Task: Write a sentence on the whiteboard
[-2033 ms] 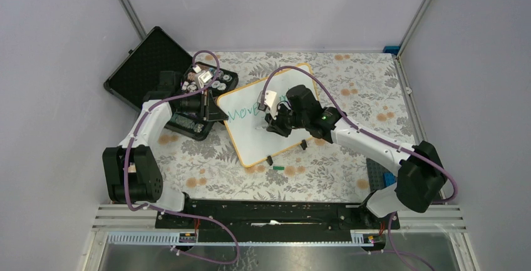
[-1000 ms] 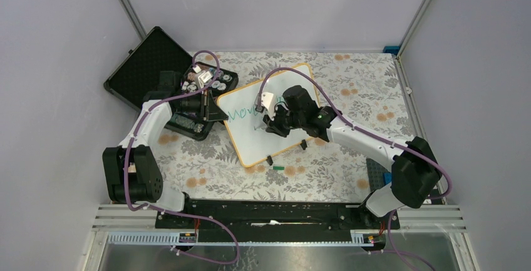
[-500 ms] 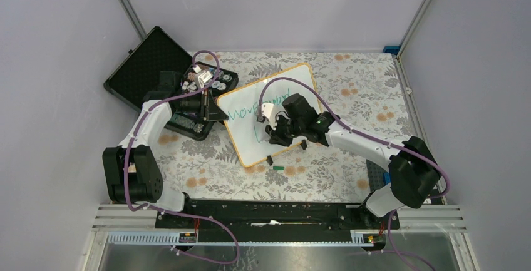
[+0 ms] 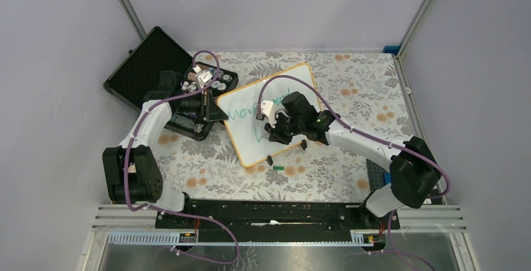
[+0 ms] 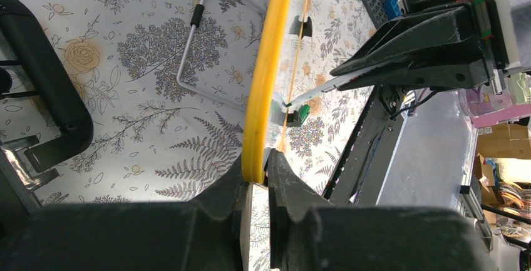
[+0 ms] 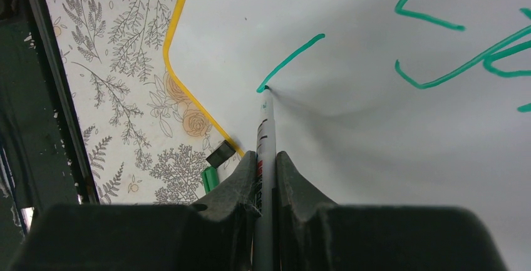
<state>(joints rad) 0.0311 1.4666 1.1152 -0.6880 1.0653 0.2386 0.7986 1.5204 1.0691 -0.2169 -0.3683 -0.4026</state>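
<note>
From high above we see the whole table [image 4: 357,89]; our wrist cameras look closely at the shared whiteboard [image 4: 245,146].

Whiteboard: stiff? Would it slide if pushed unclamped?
Likely light and apt to slide: the whiteboard looks thin, on two small clip feet, and the left end effector pinches its rim. Seems stiff: no visible flex under the marker tip.

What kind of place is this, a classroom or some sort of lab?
Most likely a robotics lab cell: plain walls framed by aluminium posts box in a table, and two arms work there, the left gripper clamping a whiteboard, the right gripper writing with a marker.
</note>
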